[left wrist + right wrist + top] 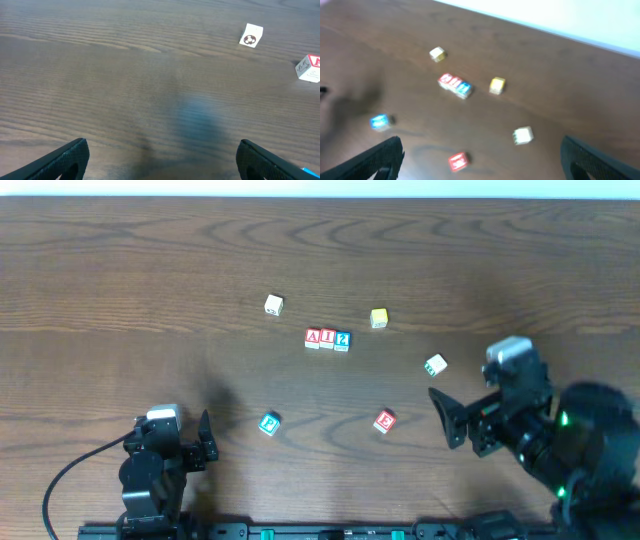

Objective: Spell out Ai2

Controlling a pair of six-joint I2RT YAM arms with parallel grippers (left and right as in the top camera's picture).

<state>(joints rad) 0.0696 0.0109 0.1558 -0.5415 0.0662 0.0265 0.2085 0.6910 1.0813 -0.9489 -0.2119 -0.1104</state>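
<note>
The A cube (313,338), I cube (328,338) and 2 cube (343,340) stand touching in a row at the table's middle, reading A, I, 2 from left to right. The row also shows blurred in the right wrist view: A cube (445,80), I cube (454,84), 2 cube (464,89). The A cube shows at the left wrist view's right edge (310,67). My left gripper (205,440) (162,160) is open and empty at the near left. My right gripper (452,418) (482,160) is open and empty at the near right, raised and apart from the row.
A white picture cube (274,305) (251,35) lies behind the row at the left, a yellow cube (379,318) at its right. A white-green cube (436,365), the red E cube (385,421) and the teal P cube (269,423) lie nearer the front.
</note>
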